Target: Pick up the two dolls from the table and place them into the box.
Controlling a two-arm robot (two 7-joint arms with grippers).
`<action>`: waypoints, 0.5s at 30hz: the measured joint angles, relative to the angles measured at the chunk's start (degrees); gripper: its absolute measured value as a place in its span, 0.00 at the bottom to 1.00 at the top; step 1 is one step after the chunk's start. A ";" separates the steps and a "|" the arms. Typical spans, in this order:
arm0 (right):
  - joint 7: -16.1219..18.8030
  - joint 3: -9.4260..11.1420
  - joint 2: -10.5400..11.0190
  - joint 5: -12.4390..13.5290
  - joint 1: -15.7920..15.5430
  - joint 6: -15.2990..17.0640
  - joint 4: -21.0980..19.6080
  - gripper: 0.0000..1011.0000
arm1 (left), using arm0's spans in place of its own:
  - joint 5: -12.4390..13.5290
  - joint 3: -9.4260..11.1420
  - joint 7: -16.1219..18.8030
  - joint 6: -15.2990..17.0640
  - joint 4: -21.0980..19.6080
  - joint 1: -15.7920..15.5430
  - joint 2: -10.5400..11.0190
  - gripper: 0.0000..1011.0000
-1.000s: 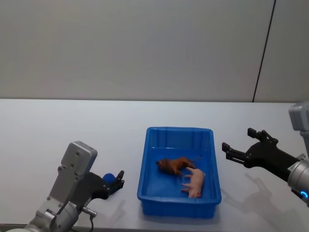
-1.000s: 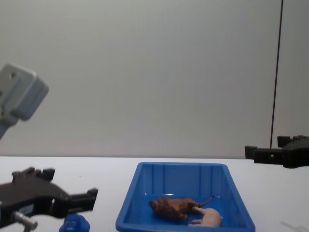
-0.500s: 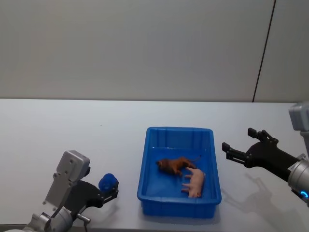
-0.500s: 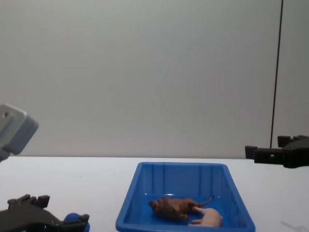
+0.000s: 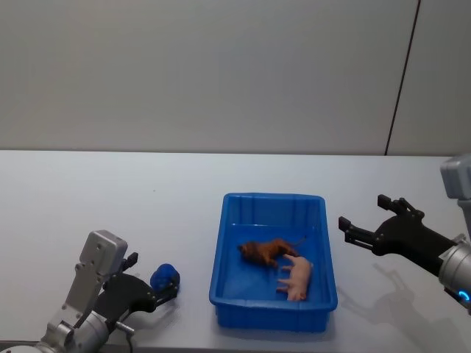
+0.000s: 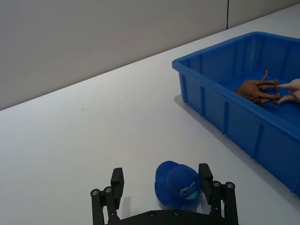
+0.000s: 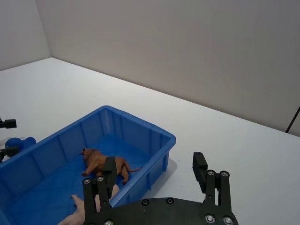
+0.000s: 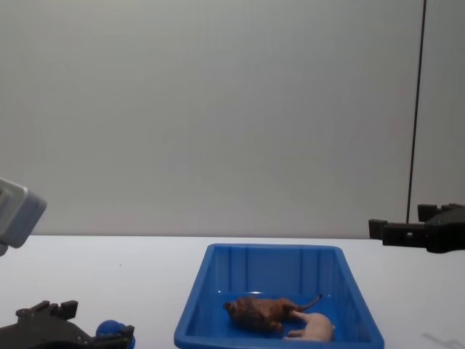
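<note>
Both dolls lie inside the box [image 5: 273, 198], a shallow blue bin at the table's middle. The shaggy brown doll [image 5: 264, 251] is at its centre and the pale pink pig [image 5: 296, 276] just in front and to the right; the chest view shows the brown doll [image 8: 261, 311] and the pig [image 8: 314, 329] too. My left gripper [image 5: 151, 278] is low near the table's front left, open, with its fingers on either side of a small blue toy. My right gripper [image 5: 362, 212] hovers open to the right of the box, holding nothing.
The small round blue toy [image 6: 178, 183] rests on the white table [image 5: 110, 198] between the left gripper's fingertips [image 6: 205, 174], left of the box [image 6: 220, 115]. The table's front edge runs close behind the left arm.
My left arm has dropped lower and pulled back toward the table's front edge, uncovering the blue toy. The right arm, box and dolls have not moved.
</note>
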 joint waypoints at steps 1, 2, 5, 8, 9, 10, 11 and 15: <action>0.00 0.00 0.00 0.00 0.00 0.00 0.00 0.99 | -0.11 -0.03 -0.68 -0.52 0.89 -0.47 -0.28 0.99; 0.00 0.00 0.00 0.00 0.00 0.00 0.00 0.99 | -0.18 -0.04 -1.06 -0.79 1.48 -0.68 -0.41 0.99; 0.00 0.00 0.00 0.00 0.00 0.00 0.00 0.99 | -0.46 -0.05 -2.87 -1.82 3.16 -1.49 -0.89 0.99; 0.00 0.00 0.00 0.00 0.00 0.00 0.00 0.99 | -0.61 -0.07 -4.72 -2.54 4.97 -2.41 -1.43 0.99; 0.00 0.00 0.00 0.00 0.00 0.00 0.00 0.99 | -0.64 -0.07 -5.24 -2.69 5.39 -2.63 -1.55 0.99; 0.00 0.00 0.00 0.00 0.00 0.00 0.00 0.99 | -0.67 -0.07 -5.93 -2.88 5.79 -2.84 -1.65 0.99; 0.00 0.00 0.00 0.00 0.00 0.00 0.00 0.99 | -0.70 -0.08 -6.92 -3.11 6.56 -3.26 -1.86 0.98; 0.00 0.00 0.00 0.00 0.00 0.00 0.00 0.99 | -0.68 -0.08 -9.56 -3.38 8.29 -4.38 -2.33 0.91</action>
